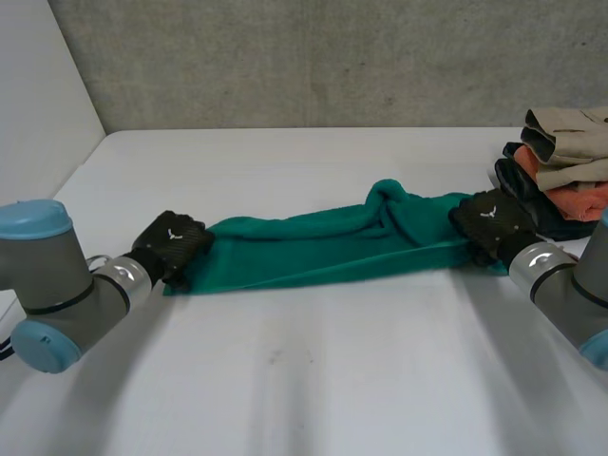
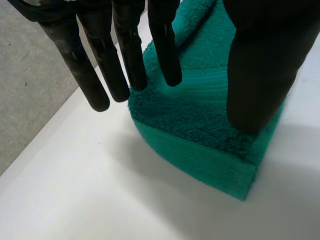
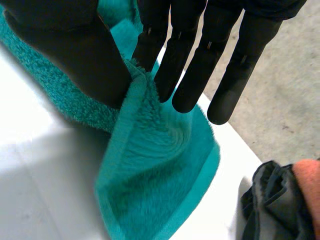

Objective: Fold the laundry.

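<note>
White table (image 1: 304, 380), backed by a grey concrete wall (image 1: 285, 57). Pile of folded laundry (image 1: 565, 166) at the far right corner: beige piece on top, orange beneath, dark grey at the base; in the right wrist view the dark grey cloth (image 3: 270, 200) and the orange cloth (image 3: 307, 185) lie just beyond the towel's end. The pile stands just behind the right hand (image 1: 492, 223), near but apart from the towel. Green terry towel (image 1: 313, 249), drawn out lengthwise across the table's middle between the two hands, bunched into a ridge toward its right end. Left hand (image 1: 173, 242) at the towel's left end: straight fingers (image 2: 125, 60) on one side of the folded end, thumb (image 2: 260, 65) on the other, the cloth pinched between them. Right hand at the right end: thumb (image 3: 75, 50) and fingers (image 3: 170, 60) nip the hemmed edge, the corner hanging loose below.
</note>
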